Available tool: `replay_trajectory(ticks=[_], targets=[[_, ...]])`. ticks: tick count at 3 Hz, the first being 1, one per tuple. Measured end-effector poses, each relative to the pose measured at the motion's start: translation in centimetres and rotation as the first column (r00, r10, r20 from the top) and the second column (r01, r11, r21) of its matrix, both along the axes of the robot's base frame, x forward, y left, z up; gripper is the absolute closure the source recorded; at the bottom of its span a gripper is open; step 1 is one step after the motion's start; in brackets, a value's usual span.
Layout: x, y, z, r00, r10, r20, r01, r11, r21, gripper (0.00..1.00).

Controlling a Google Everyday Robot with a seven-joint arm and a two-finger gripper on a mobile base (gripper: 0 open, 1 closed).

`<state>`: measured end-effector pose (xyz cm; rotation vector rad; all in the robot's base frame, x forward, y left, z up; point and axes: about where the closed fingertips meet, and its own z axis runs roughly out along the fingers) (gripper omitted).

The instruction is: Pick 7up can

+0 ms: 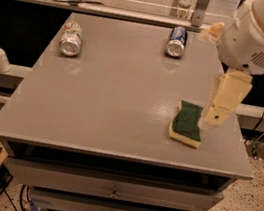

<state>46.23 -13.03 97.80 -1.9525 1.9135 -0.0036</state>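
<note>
— 7up can: where?
— Upper left of the table, on its side, shiny end facing us. Blue can lies at upper middle.
— Gripper?
— Right of frame, hanging just beside the sponge, well apart from the 7up can. It is open.

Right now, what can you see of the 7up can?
The 7up can is small and silvery with a pale green and white label. It lies on its side at the far left of the grey table, shiny metal end toward the camera. Only the table touches it. The gripper hangs over the table's right side, beside the sponge, well away.
</note>
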Motion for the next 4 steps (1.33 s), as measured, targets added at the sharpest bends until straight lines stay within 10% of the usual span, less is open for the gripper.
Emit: replay_trajectory(ticks=[1, 4], targets=[[1.1, 5.3, 0.5, 0.9867, 0.162, 0.018, -0.163, 0.983, 0.084, 0.00], [4.0, 7.9, -1.6, 0.9947, 0.095, 0.037, -0.101, 0.977, 0.187, 0.00]])
